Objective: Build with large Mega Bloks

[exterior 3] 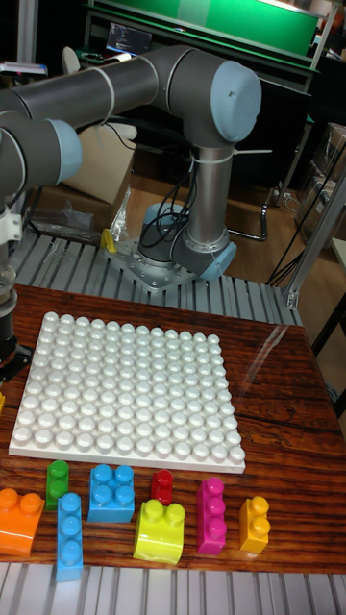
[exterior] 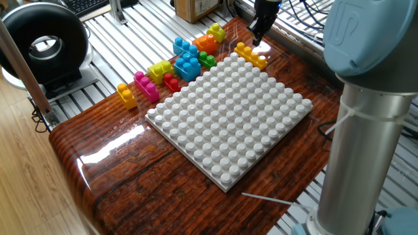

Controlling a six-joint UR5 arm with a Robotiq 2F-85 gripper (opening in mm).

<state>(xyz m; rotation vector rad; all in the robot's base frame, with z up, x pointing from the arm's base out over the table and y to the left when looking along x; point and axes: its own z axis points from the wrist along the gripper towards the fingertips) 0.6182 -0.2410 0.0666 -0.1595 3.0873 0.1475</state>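
Observation:
The large Mega Bloks lie loose along the far-left side of the white baseplate (exterior: 228, 114), the long yellow one along its far-right side. They are a long yellow brick (exterior: 251, 55), a small yellow one (exterior: 215, 31), orange (exterior: 206, 43), two blue (exterior: 188, 66), green (exterior: 206, 60), lime (exterior: 159, 70), red (exterior: 172, 82), magenta (exterior: 146, 87) and a yellow-orange one (exterior: 127, 95). My dark gripper (exterior: 255, 40) hangs just above the far end of the long yellow brick and holds nothing. Its fingers read as one dark shape. In the tall fixed view the wrist (exterior 3: 6, 298) shows at the left edge, beyond the baseplate (exterior 3: 125, 384).
The arm's grey column (exterior: 366, 130) stands at the table's right side. A black round device (exterior: 42, 46) sits off the table to the left and a cardboard box (exterior: 196, 8) behind it. The wooden table reaches well beyond the baseplate to the left and front.

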